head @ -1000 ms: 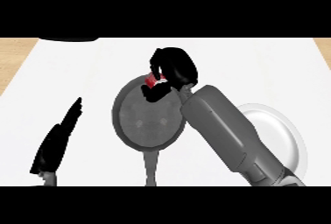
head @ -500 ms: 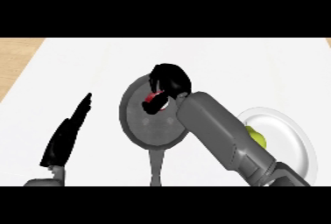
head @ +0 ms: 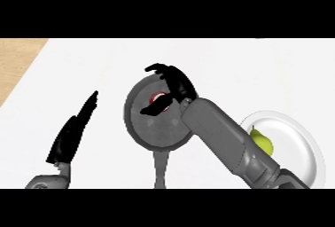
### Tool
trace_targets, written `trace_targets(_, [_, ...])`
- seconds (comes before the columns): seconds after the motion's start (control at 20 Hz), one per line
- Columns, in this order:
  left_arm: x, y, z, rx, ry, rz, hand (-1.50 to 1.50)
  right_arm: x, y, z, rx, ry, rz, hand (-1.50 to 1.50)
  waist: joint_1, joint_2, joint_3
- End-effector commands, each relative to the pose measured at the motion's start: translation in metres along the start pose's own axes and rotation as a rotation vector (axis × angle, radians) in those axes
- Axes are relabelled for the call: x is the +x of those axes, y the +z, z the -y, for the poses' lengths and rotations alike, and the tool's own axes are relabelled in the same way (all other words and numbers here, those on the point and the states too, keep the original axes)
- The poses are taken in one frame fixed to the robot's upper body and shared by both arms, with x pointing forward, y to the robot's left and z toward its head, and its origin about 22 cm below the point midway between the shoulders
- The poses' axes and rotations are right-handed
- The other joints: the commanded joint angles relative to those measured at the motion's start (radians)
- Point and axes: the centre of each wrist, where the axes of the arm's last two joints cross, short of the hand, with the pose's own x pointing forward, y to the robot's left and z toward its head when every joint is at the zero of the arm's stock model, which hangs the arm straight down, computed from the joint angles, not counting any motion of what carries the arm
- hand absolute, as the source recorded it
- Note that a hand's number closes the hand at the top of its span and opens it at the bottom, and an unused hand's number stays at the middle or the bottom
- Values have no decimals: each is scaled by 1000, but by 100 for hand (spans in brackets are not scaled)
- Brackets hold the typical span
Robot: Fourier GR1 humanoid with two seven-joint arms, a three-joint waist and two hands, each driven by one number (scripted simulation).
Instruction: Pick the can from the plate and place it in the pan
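Two hands are in view. Right hand [head: 171, 86] is positioned over the far half of the pan [head: 152, 128], fingers spread and relaxed, thumb extended toward the can [head: 158, 97]. Only the can's red-and-white top is visible, inside the pan beside the thumb; contact between them cannot be determined. Right forearm crosses the pan's right rim. Pan handle points toward the near edge of the white bench [head: 216, 57]. Plate [head: 301, 146] lies right of the pan, carrying a yellow-green fruit [head: 262, 141]. Left hand [head: 73, 131] rests at lower left, fingers straight and together.
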Motion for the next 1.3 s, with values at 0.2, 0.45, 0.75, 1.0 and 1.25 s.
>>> trace_targets(0.2, [-7,4,-11,19,9,-23,0,15,-9,19,-275,-267,58,-150,-29,-9,-1])
trace_targets(0.45, [-4,14,-27,52,1,-38,0,-5,-17,32,-432,-358,-28,-150,-59,-14,0])
trace_targets(0.75, [-18,15,-16,72,13,-57,0,-44,-19,81,-472,-384,54,-150,-104,-18,-1])
trace_targets(1.0, [-16,18,-21,114,26,-75,0,-100,6,122,-473,-333,90,-150,-129,-27,-1])
trace_targets(1.25, [-35,32,-32,111,17,-74,0,-156,41,169,-490,-309,90,-150,-130,-28,-1])
